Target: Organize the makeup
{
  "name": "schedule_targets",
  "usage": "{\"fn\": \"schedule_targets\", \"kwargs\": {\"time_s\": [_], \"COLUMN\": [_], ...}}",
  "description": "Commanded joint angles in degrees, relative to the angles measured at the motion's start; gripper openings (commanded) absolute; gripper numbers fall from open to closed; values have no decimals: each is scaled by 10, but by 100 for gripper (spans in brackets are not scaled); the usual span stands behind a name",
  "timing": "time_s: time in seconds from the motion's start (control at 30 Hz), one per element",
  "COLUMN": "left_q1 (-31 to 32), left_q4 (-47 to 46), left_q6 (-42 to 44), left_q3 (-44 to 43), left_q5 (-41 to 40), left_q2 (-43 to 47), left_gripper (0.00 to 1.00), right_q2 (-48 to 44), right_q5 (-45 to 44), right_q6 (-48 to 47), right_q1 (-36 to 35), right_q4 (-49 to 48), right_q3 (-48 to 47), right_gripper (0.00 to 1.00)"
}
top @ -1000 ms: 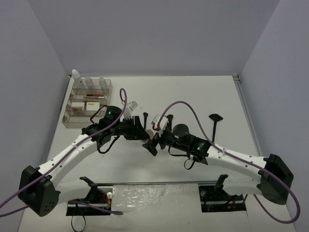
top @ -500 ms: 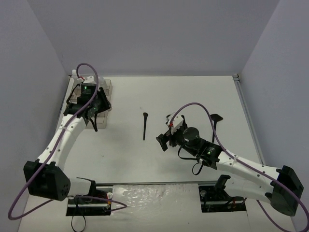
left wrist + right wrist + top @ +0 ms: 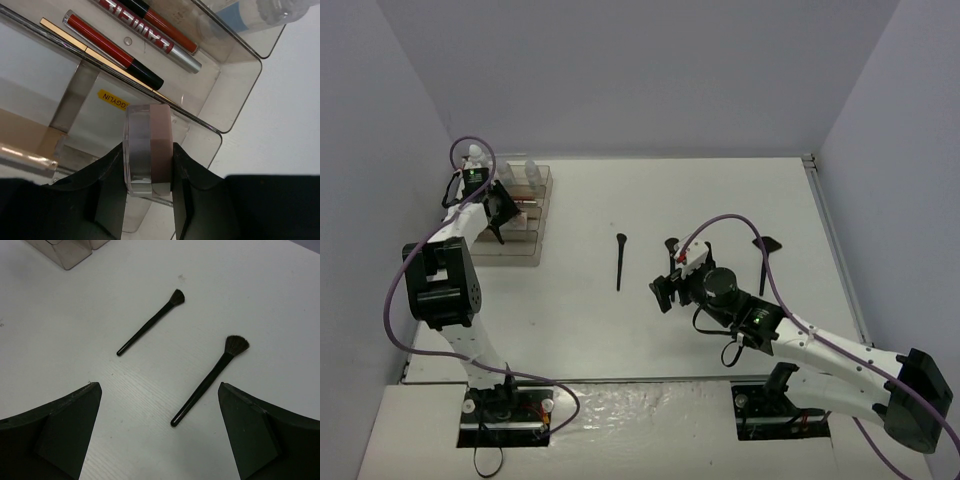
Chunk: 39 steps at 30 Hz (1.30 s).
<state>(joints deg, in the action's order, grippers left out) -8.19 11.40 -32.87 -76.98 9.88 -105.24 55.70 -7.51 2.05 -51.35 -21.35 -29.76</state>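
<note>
Between the fingers of our left tool (image 3: 148, 162), a compact (image 3: 149, 135) is clamped on edge over the organizer (image 3: 235, 85). Let go crooked, it could clip a wall and roll out. Our right tool (image 3: 160, 440) hangs open above a small brush (image 3: 150, 326) and a bigger brush (image 3: 210, 380) on the white counter (image 3: 270, 305). Bare grey walls (image 3: 640, 80) surround us.

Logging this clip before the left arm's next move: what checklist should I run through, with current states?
1. Grip: left gripper shut on square-cornered compact, held on edge between both fingers: ok.
2. Compact over the organizer tray: ok; which compartment, cannot tell.
3. The red lip tubes lie inside a tray tier: ok.
4. The right gripper is open and empty: ok.
5. Brushes put away: not ok; slim brush and wider brush lie on the table.
</note>
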Motion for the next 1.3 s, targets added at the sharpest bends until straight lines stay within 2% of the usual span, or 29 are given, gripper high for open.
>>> {"fn": "schedule_targets", "kwargs": {"time_s": [0.0, 0.17, 0.3, 0.43, 0.5, 0.6, 0.83, 0.97, 1.0, 1.07, 1.13, 1.17, 1.27], "left_q1": [-1, -11, -19, -22, -23, -23, -9, 26, 33, 42, 53, 58, 74], "left_q4": [-51, -54, -47, -32, -24, -13, -9, 3, 5, 4, -8, -15, -32], "left_q6": [10, -4, 0, 18, 25, 36, 65, 103, 107, 107, 106, 104, 87], "left_q3": [-62, -53, -41, -41, -46, -56, -42, -22, -14, -5, 5, 7, 2], "left_q5": [29, 35, 35, 17, 11, 4, -8, -56, -61, -57, -39, -28, 17], "left_q2": [2, -3, 2, 11, 14, 22, 103, 150, 159, 168, 165, 162, 136], "left_gripper": [2, 19, 44, 64, 70, 75, 75, 74, 71, 61, 30, 21, 14], "right_q2": [0, 4, 6, 9, 10, 10, 1, -20, -29, -42, -55, -61, -70], "right_q5": [-7, -6, -7, -3, -2, -4, -21, -43, -45, -47, -46, -47, -48], "right_q6": [9, 9, 9, 10, 10, 10, 14, 17, 20, 23, 30, 32, 40], "right_q1": [5, 6, 6, 6, 6, 6, 7, 8, 9, 10, 10, 11, 11], "right_q4": [-48, -48, -48, -47, -47, -46, -28, -4, 2, 10, 21, 28, 37], "right_q3": [-1, -3, -3, -4, -4, -4, -12, -21, -22, -24, -24, -24, -21], "right_gripper": [100, 100, 100, 100, 100, 100, 100, 100, 100, 100, 100, 100, 100]}}
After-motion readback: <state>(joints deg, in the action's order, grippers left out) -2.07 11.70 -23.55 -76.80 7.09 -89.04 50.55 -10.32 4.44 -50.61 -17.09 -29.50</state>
